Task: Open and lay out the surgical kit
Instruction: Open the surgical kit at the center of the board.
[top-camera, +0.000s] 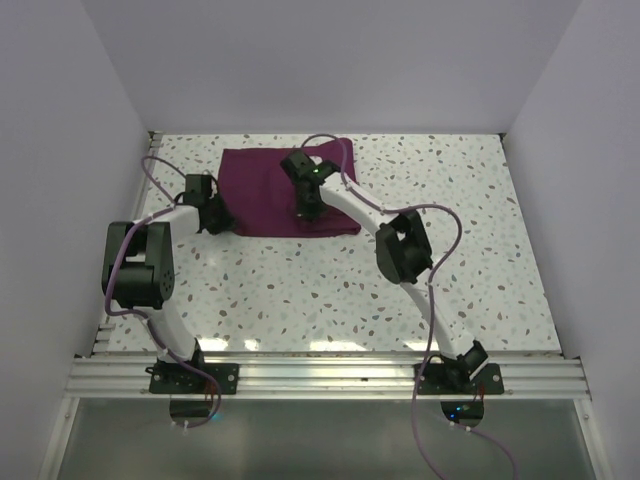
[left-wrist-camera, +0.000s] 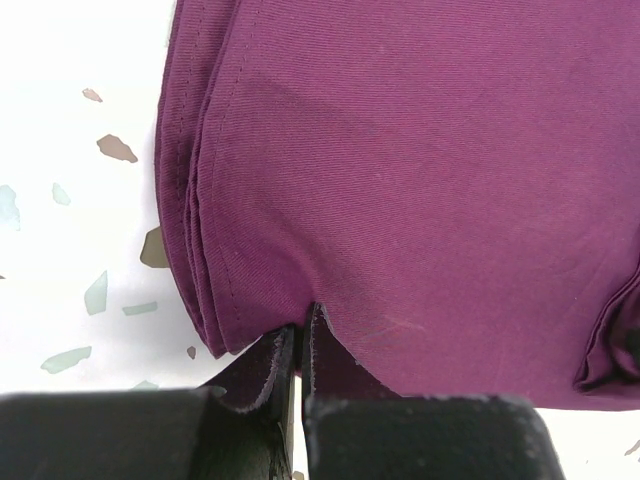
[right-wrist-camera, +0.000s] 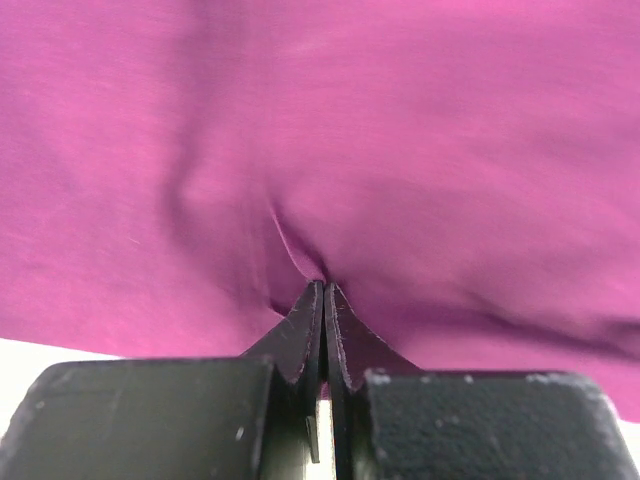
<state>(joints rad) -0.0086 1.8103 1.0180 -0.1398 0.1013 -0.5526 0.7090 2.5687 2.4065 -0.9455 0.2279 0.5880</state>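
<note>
Cloth (top-camera: 260, 195): deep plum-purple, plain, with matching stitched hems; table (top-camera: 300, 290): white, terrazzo-speckled with grey, brown and pale-green flecks; arms (top-camera: 428, 305): white links, black joints; cables (top-camera: 436, 208): lilac.

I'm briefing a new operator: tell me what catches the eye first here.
The folded purple cloth stands out, lying at the far middle of the speckled table. The left end effector is pinched shut on its near left edge, beside stacked hems. The right end effector is shut on a puckered fold on top.
</note>
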